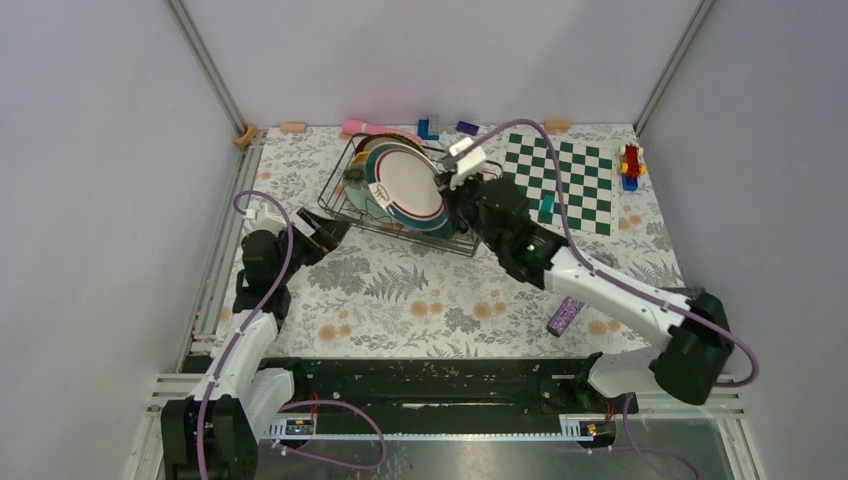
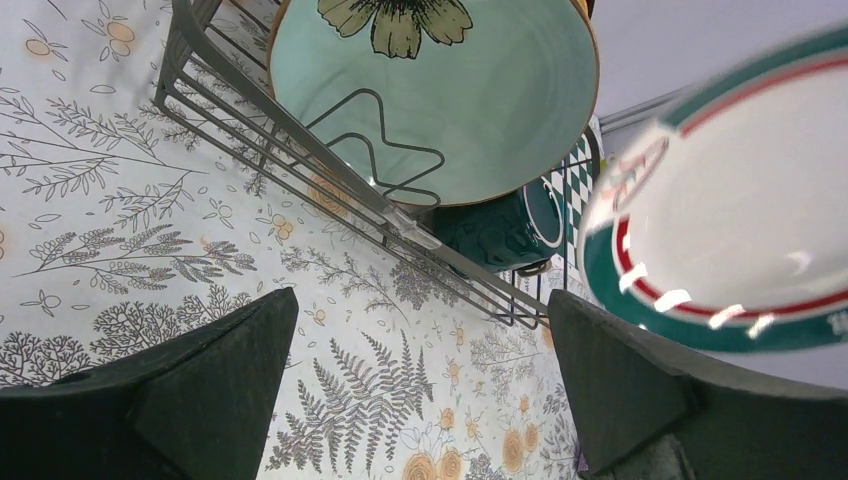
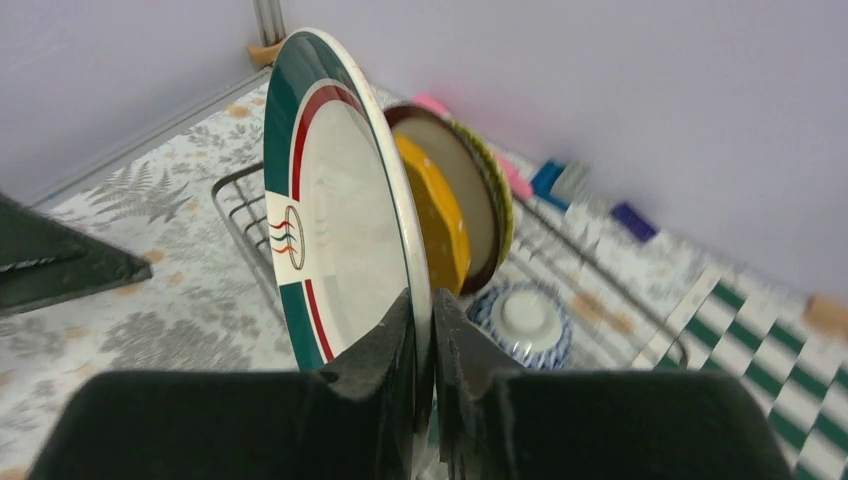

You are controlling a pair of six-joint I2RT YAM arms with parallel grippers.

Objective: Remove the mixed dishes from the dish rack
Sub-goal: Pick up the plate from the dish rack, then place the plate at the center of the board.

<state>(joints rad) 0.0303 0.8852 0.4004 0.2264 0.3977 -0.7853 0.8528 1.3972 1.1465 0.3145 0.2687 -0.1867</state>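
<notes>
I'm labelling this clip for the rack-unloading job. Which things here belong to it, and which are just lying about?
Job: dish rack, green-rimmed plate in the right pincer, floral plate, yellow plate, dark green mug, patterned bowl.
Lying about: chessboard, purple cylinder, blue blocks, red-and-yellow toy.

Pale lilac walls (image 1: 440,50) on 3 sides (metal corner posts (image 1: 205,60)) — floral tablecloth (image 1: 400,290) underneath, evenly lit.
</notes>
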